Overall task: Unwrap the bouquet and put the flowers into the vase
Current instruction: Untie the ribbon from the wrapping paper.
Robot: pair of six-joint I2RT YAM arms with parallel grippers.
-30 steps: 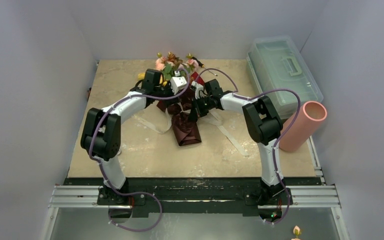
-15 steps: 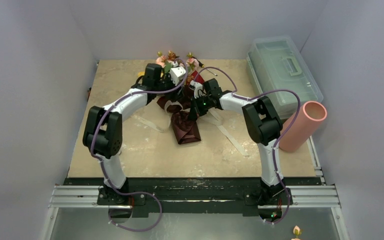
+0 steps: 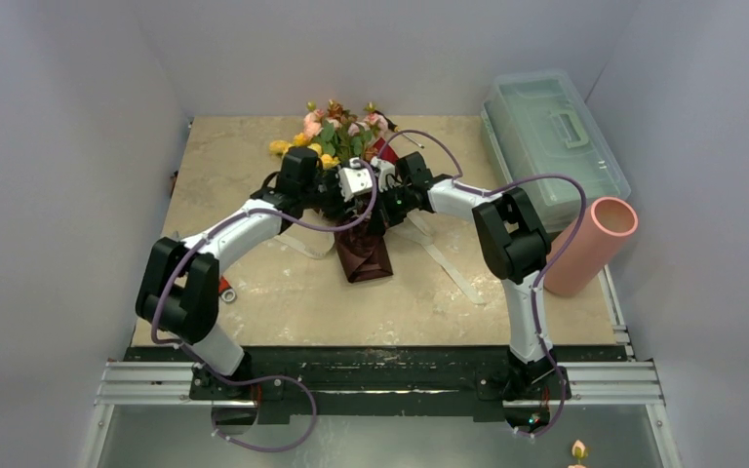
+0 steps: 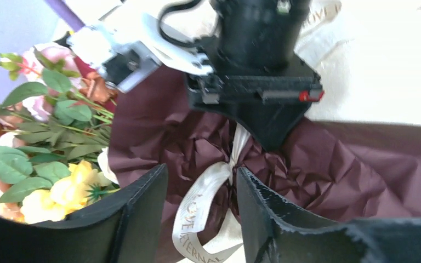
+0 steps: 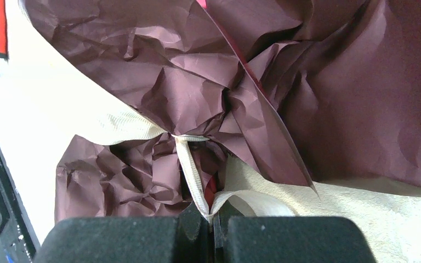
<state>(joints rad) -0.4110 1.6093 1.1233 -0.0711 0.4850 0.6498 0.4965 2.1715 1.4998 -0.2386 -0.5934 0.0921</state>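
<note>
Jaws of the left claw (image 4: 200, 179), newly parted, hover above the ribbon (image 5: 189, 159) short of its knot without gripping. The right claw (image 5: 214, 219) pinches a ribbon tail. The bouquet (image 4: 159, 131) lies mid-bench (image 3: 254, 156), the paper (image 3: 363, 255) not yet off, the flowers (image 3: 336, 132) pointing away. The vase (image 3: 590, 244) stands at the right edge. Untying seems in hand.

Three kinds, one of each
Counted are one dark-red paper-wrapped bouquet (image 3: 361, 255) toward twelve o'clock, one salmon-pink cylindrical vase (image 3: 590, 244) at three, one clear greenish plastic box (image 3: 546, 132) at two.
</note>
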